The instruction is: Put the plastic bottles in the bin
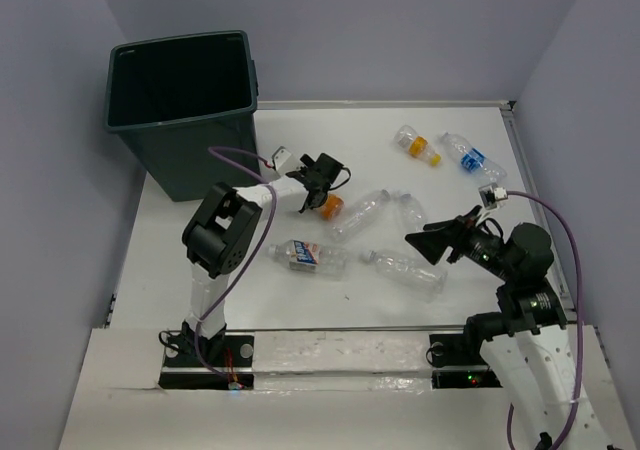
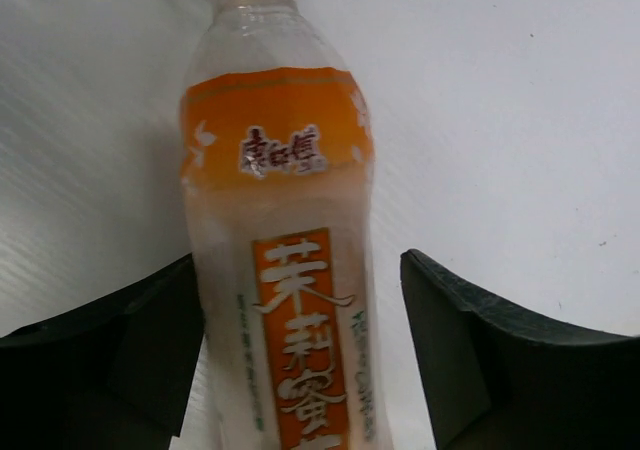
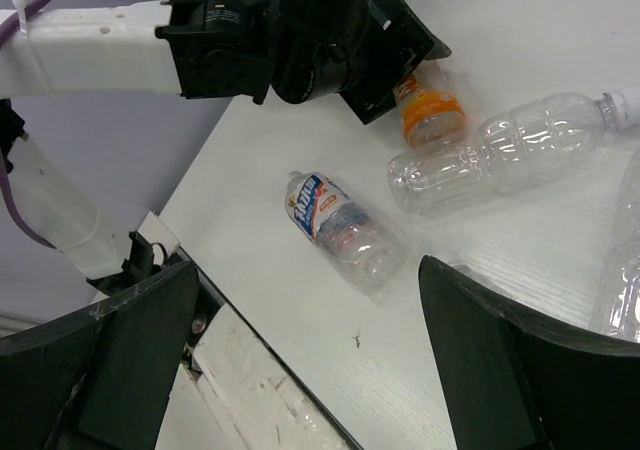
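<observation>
Left gripper (image 2: pixel 298 260): open, its fingers on either side of the orange bottle (image 2: pixel 280 220). One finger looks to touch the bottle's side and a gap shows at the other.
Orange bottle: lies on the table (image 1: pixel 200 270) just right of the bin's (image 1: pixel 185 155) near right corner. Its label is orange with white characters.
Clear bottle (image 1: pixel 358 215): lies beside the orange bottle, on its side away from the bin. Whether the two touch I cannot tell.
Red-blue bottle (image 1: pixel 305 257): lies on its side, nearer the arm bases than the bin and to its right.
Second clear bottle (image 1: pixel 410 210): lies further right of the bin, beyond the first clear one.
Third clear bottle (image 1: pixel 405 273): lies right of the red-blue bottle, well apart from the bin.
Right gripper (image 3: pixel 308 268): jaws spread wide with nothing between them, held above the table far right of the bin.
Yellow-cap bottle (image 1: pixel 417 144): lies level with the bin's front wall, well to its right.
Blue bottle (image 1: pixel 468 156): lies just beyond the yellow-cap bottle, farthest from the bin.
Bin: stands upright at the table's far left corner, with every bottle in view outside it.
</observation>
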Motion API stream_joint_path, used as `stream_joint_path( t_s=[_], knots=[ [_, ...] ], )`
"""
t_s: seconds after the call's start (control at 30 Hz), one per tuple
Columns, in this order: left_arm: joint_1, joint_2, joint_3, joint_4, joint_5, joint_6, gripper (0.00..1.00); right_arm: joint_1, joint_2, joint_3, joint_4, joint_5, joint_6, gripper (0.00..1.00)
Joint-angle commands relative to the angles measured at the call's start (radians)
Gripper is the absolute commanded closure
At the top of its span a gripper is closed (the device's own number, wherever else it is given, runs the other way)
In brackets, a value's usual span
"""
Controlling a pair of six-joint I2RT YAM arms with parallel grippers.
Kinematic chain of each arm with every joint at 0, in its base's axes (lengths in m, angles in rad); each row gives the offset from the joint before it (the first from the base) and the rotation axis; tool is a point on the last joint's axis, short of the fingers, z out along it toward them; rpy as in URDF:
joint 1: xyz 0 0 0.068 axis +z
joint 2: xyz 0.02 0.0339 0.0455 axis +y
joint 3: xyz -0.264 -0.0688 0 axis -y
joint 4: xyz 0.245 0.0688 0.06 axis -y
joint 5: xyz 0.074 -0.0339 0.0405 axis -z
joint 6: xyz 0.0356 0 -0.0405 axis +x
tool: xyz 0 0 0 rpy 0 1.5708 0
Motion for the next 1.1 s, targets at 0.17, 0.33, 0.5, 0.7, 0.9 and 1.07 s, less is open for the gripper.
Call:
stream_joint_path(
  t_s=[0.17, 0.33, 0.5, 0.7, 0.9, 1.07],
  knots=[
    [0.003, -0.032, 0.066, 0.164, -0.048, 0.119, 0.37, 0.007, 0.023, -0.015, 0.056, -0.035, -0.002, 0.05],
    [-0.012, -0.145, 0.136, 0.198, -0.094, 0.288, 0.43, 0.007, 0.044, -0.008, 0.068, -0.023, -0.001, 0.05],
    [-0.064, -0.312, 0.196, 0.343, -0.085, 0.587, 0.48, 0.007, 0.063, 0.0, 0.084, -0.022, 0.016, 0.06],
    [-0.124, -0.463, 0.285, 0.457, 0.001, 0.808, 0.47, 0.016, 0.083, -0.015, 0.142, -0.041, 0.074, 0.07],
    [-0.077, -0.613, 0.307, 0.534, -0.066, 1.015, 0.45, 0.05, 0.153, -0.035, 0.225, -0.065, 0.104, 0.09],
    [0.179, -0.676, 0.34, 0.445, 0.011, 0.988, 0.45, 0.192, 0.239, -0.02, 0.239, 0.022, 0.076, 0.09]
  ],
)
